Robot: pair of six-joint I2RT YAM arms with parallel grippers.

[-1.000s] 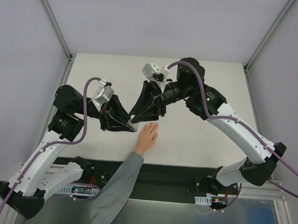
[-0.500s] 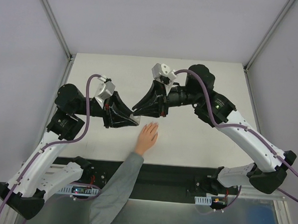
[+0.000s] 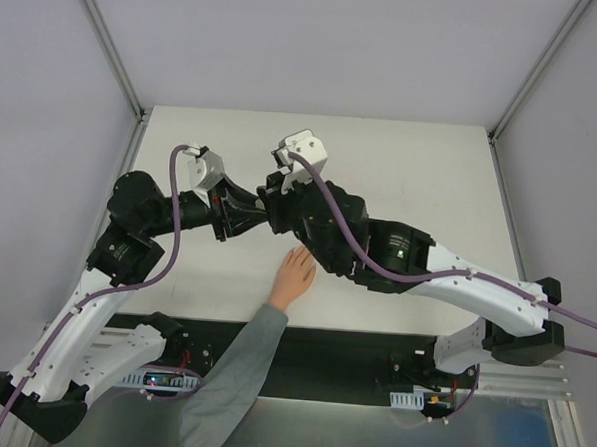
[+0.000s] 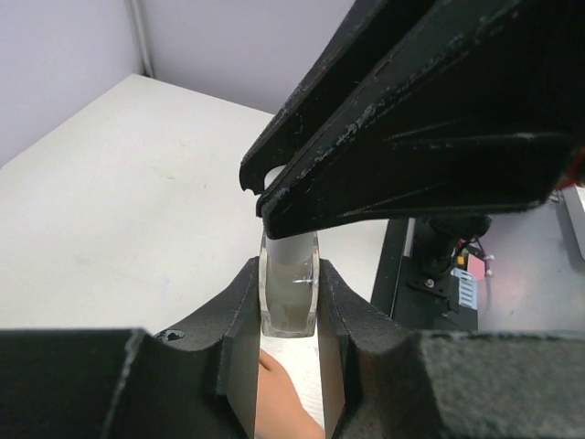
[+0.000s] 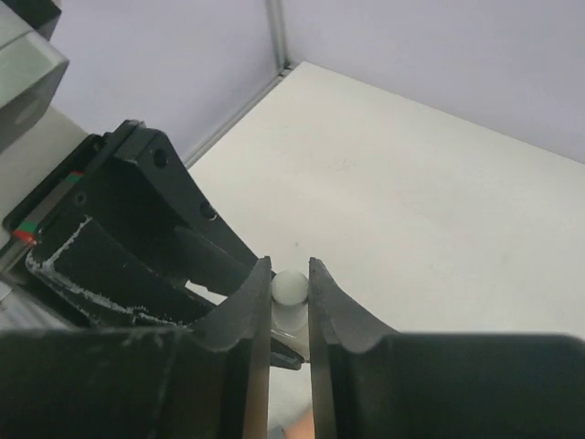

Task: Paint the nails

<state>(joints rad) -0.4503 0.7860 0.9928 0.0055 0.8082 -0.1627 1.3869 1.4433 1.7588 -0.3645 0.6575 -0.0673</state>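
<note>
L jaws were clenched on a small translucent bottle (image 4: 289, 293), held upright btwn the two fingers (image 4: 239, 329) w/ its lower part sunk in the gap. R jaws sat over the bottle's top, clenched on the round white cap (image 5: 290, 287). In the R wrist view the cap filled the narrow gap btwn both black fingers (image 5: 247, 311). So both jaws were on the one bottle, L on the body and R on the cap, tips nearly touching.

In the top view the two arms met above the bench (image 3: 412, 159), a bit left of centre. L arm (image 3: 128, 235) reached in from the left. R arm (image 3: 446, 281) was folded across from the right.

The hand (image 3: 294, 275) lay flat on the bench w/ fingers pointing toward the far side. Its grey sleeve (image 3: 236, 370) ran back over the near edge btwn the arm bases. The nails (image 3: 301, 251) were at the fingertips, on the near side of the bottle and just beside the R arm. They were too small in the top view to make out one by one, and prob. partly hidden by that arm.

In the L wrist view a slice of the hand (image 4: 274, 389) showed below the bottle, in the gap btwn the L fingers.
</note>
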